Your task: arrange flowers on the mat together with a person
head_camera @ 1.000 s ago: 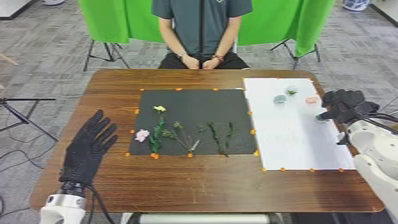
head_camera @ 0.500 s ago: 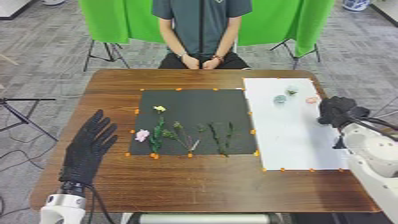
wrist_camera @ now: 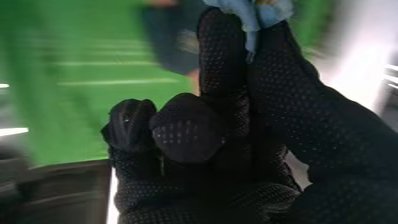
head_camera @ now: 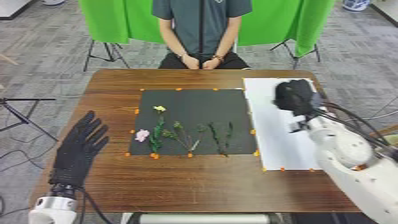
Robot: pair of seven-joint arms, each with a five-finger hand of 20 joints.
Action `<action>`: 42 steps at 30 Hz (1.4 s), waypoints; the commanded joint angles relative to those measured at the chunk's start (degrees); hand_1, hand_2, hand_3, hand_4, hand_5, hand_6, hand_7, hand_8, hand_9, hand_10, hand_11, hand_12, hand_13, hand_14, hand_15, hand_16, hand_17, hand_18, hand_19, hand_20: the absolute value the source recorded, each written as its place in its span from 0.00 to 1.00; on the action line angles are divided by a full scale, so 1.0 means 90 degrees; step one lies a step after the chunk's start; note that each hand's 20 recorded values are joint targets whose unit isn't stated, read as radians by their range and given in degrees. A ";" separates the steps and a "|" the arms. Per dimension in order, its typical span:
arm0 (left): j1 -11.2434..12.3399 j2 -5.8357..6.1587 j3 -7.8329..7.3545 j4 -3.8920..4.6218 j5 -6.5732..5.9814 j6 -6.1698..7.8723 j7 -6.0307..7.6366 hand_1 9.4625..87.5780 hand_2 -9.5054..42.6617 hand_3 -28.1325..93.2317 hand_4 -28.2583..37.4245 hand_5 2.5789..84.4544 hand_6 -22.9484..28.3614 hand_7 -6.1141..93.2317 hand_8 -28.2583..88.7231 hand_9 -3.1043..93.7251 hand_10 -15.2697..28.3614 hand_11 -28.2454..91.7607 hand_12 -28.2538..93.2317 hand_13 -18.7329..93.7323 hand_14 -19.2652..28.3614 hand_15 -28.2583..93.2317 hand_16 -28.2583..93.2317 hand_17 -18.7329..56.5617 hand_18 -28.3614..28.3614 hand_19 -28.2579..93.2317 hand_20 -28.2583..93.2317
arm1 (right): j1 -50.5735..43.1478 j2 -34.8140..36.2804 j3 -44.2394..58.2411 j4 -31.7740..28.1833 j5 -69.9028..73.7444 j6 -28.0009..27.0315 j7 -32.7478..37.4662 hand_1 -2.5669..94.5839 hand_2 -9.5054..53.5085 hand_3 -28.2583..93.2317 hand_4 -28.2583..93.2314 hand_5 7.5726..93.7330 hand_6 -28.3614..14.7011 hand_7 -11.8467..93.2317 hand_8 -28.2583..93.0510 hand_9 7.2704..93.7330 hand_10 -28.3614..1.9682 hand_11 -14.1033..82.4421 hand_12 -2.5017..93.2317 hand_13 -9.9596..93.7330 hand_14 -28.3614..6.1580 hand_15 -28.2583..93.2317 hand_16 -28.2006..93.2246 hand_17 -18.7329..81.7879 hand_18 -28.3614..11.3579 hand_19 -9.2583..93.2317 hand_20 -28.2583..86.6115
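The right hand (head_camera: 295, 96) is over the far part of the white sheet (head_camera: 282, 145), toward the sheet's far right corner. In the wrist view its thumb and a finger are closed together at the tips, pinching a light-blue flower (wrist_camera: 238, 8); two other fingers are curled. The left hand (head_camera: 75, 152) is open, fingers straight, near the left edge of the table (head_camera: 204, 187), and has hold of nothing.

Other plant material lies on the dark mat (head_camera: 200, 105). A yellow flower (head_camera: 159, 108) is near the mat's left edge, with a leafy stem (head_camera: 155, 140) running from it toward the near edge. A pink flower (head_camera: 142, 134) is between that stem and the left edge, toward the near left corner. Branching sprigs (head_camera: 180, 135) lie in the middle of the near half. Two dark green stems (head_camera: 229, 134) lie side by side toward the near right corner. Orange markers (head_camera: 253, 132) line the mat's edges. The white sheet runs along the mat's right side.
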 commanded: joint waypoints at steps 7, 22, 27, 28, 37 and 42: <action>-0.0151 0.0114 0.0066 0.0101 -0.0009 -0.0011 -0.0134 0.20 0.16 0.81 0.00 0.26 0.44 0.26 0.15 0.23 0.55 0.37 0.36 0.32 0.62 0.33 0.28 0.08 0.83 0.53 0.32 | 0.2411 -0.2552 -0.2215 0.0513 -0.0515 -0.0634 -0.2260 0.54 0.00 0.88 0.00 0.79 0.75 0.51 0.23 0.94 0.77 0.28 0.51 0.83 0.70 0.86 0.47 0.57 0.25 1.00 0.69; -0.0412 0.0200 0.0212 0.0265 -0.0030 -0.0056 -0.0174 0.16 0.16 0.81 0.00 0.23 0.38 0.26 0.14 0.24 0.49 0.32 0.39 0.35 0.57 0.28 0.32 0.09 0.82 0.52 0.33 | 0.2430 -0.3262 -0.2631 0.1416 -0.1637 -0.0642 -0.2837 0.51 0.00 0.92 0.00 0.84 0.77 0.46 0.25 0.96 0.74 0.26 0.51 0.83 0.67 0.86 0.47 0.56 0.23 0.99 0.69; -0.0369 0.0212 0.0231 0.0242 -0.0032 -0.0088 -0.0174 0.16 0.16 0.81 0.00 0.22 0.37 0.26 0.13 0.24 0.48 0.32 0.39 0.35 0.56 0.27 0.33 0.09 0.82 0.52 0.33 | 0.2507 -0.3318 -0.2684 0.1644 -0.1818 -0.0478 -0.2772 0.51 0.00 0.91 0.00 0.85 0.76 0.45 0.25 0.95 0.73 0.25 0.50 0.82 0.66 0.87 0.46 0.55 0.23 0.99 0.69; -0.0375 0.0216 0.0240 0.0252 -0.0030 -0.0092 -0.0168 0.16 0.16 0.81 0.00 0.22 0.37 0.26 0.13 0.24 0.48 0.32 0.39 0.35 0.56 0.27 0.33 0.10 0.82 0.52 0.33 | 0.2509 -0.3314 -0.2679 0.1657 -0.1858 -0.0498 -0.2727 0.52 0.00 0.91 0.00 0.85 0.76 0.45 0.25 0.95 0.73 0.25 0.50 0.82 0.66 0.87 0.46 0.54 0.24 0.99 0.69; -0.0434 0.0244 0.0238 0.0281 -0.0030 -0.0092 -0.0194 0.18 0.16 0.81 0.00 0.23 0.39 0.28 0.13 0.24 0.49 0.35 0.39 0.35 0.56 0.29 0.33 0.10 0.82 0.52 0.33 | 0.2416 -0.3448 -0.2436 0.1821 -0.2393 -0.0676 -0.2560 0.54 0.00 0.88 0.00 0.79 0.75 0.47 0.23 0.91 0.74 0.26 0.50 0.79 0.66 0.87 0.46 0.53 0.25 0.97 0.70; -0.0349 0.0245 0.0228 0.0232 -0.0034 -0.0068 -0.0163 0.19 0.16 0.80 0.00 0.24 0.40 0.28 0.13 0.24 0.50 0.35 0.39 0.35 0.57 0.30 0.32 0.09 0.83 0.52 0.33 | 0.2426 -0.3343 -0.2443 0.1694 -0.2469 -0.0931 -0.2576 0.54 0.00 0.87 0.00 0.76 0.74 0.48 0.22 0.89 0.74 0.26 0.49 0.77 0.66 0.86 0.46 0.52 0.26 0.96 0.70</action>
